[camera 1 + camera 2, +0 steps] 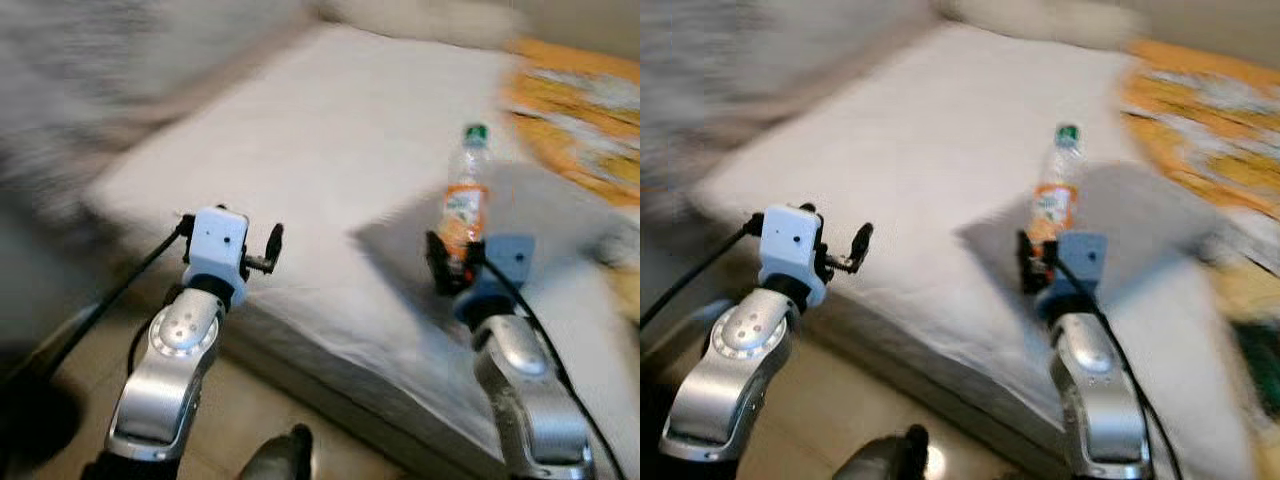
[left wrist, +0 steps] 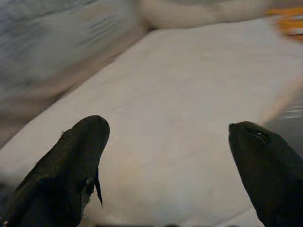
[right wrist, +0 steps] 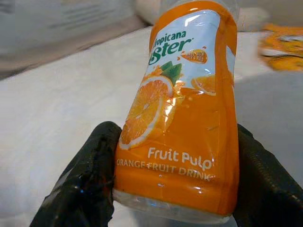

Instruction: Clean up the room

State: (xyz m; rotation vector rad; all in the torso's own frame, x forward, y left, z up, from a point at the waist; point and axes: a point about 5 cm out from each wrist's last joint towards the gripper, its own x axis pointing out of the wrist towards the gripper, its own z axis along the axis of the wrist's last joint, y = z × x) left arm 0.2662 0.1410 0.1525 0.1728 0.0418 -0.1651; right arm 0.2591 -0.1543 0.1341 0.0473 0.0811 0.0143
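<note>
A clear plastic bottle with an orange juice label and a green cap stands upright in my right gripper, which is shut on its lower part over the bed. The right wrist view shows the orange label squeezed between both black fingers. My left gripper is held out over the near left edge of the mattress, open, with nothing between its fingers. The pictures are blurred by motion.
A white mattress takes up the middle of the view, with a pillow at its far end. An orange patterned blanket lies at the right. A grey patch lies behind the bottle. Tan floor runs along the near edge.
</note>
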